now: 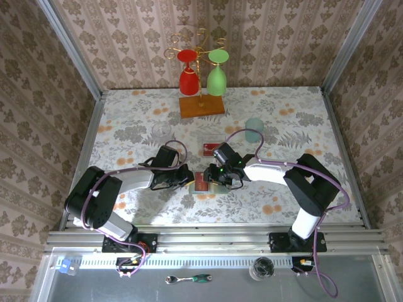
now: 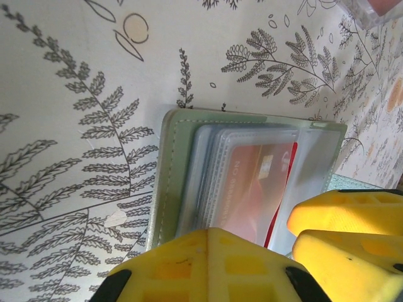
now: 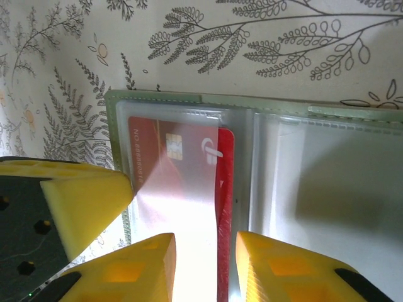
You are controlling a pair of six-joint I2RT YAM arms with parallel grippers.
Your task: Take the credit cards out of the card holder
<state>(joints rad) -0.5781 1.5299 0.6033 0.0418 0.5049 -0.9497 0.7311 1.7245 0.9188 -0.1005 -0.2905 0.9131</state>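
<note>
The card holder (image 1: 203,184) lies open on the table between my two grippers, pale green outside with clear and grey inner pockets (image 3: 315,189). A red credit card (image 3: 157,148) sits in a clear sleeve, and its red edge sticks out past the sleeve toward the fold. My right gripper (image 3: 204,258) hangs just over that edge with its jaws apart on either side of it, holding nothing. My left gripper (image 2: 211,242) is shut, its joined tips resting on the card holder (image 2: 170,163) near the red card (image 2: 258,182).
A small clear tray (image 1: 210,149) with something red in it lies just behind the card holder. Farther back are a pale teal cup (image 1: 254,130), a clear glass (image 1: 161,131) and a wooden-based rack (image 1: 201,106) hung with a red and a green glass.
</note>
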